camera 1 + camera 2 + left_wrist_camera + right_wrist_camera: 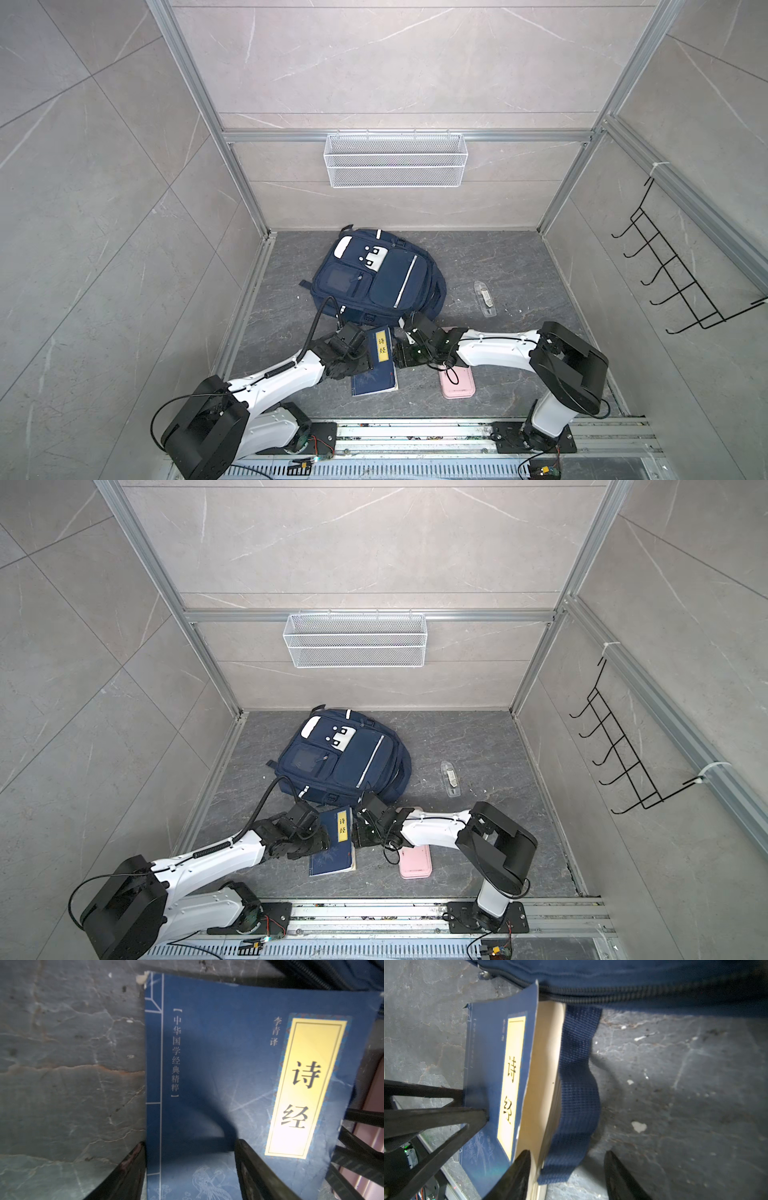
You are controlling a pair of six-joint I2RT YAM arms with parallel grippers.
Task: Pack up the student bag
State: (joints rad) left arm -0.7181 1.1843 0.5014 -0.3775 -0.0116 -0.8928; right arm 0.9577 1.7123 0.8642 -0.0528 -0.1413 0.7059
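Note:
The student bag, navy with white patches and silver stripes, lies flat in both top views. Just in front of it lies a navy book with a yellow label, thick, its cover slightly raised. My left gripper is open, one finger on the cover and the other beside the spine edge. My right gripper is open at the book's other side, one finger by the page edge and one over the floor. A navy bag strap lies between them.
A pink case sits under the right arm. A clear case lies right of the bag. A white wire basket hangs on the back wall and a black hook rack on the right wall.

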